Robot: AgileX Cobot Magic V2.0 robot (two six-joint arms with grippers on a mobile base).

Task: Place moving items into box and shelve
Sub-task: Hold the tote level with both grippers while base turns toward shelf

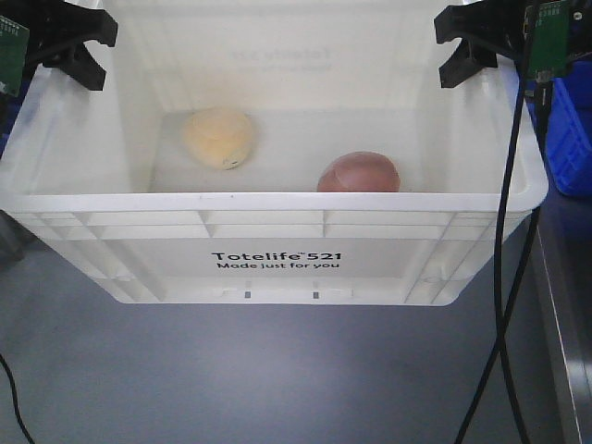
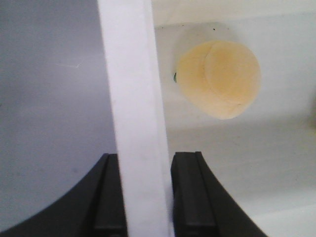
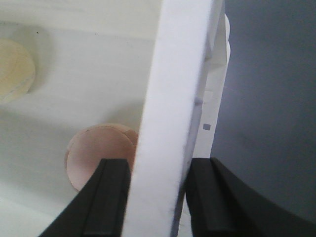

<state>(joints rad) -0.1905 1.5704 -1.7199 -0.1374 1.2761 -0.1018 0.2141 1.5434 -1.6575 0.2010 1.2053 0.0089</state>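
Observation:
The box (image 1: 296,201), a cream-white crate printed "Totelife 521", fills the front view. Inside on its floor lie the moving items: a pale cream-yellow ball (image 1: 219,137) at back left and a pinkish-peach ball (image 1: 359,173) at front right. My left gripper (image 1: 79,55) clamps the crate's left rim (image 2: 133,98), one black finger on each side, gripper (image 2: 145,158); the cream ball (image 2: 219,79) shows beyond it. My right gripper (image 1: 467,46) clamps the right rim (image 3: 177,74) the same way, gripper (image 3: 158,165), with the pink ball (image 3: 98,148) just inside the wall.
A blue plastic bin (image 1: 569,139) stands close to the crate's right side. Black cables (image 1: 504,277) hang down past the crate's front right corner. Grey floor (image 1: 277,370) lies below, and a metal edge (image 1: 569,324) runs along the right.

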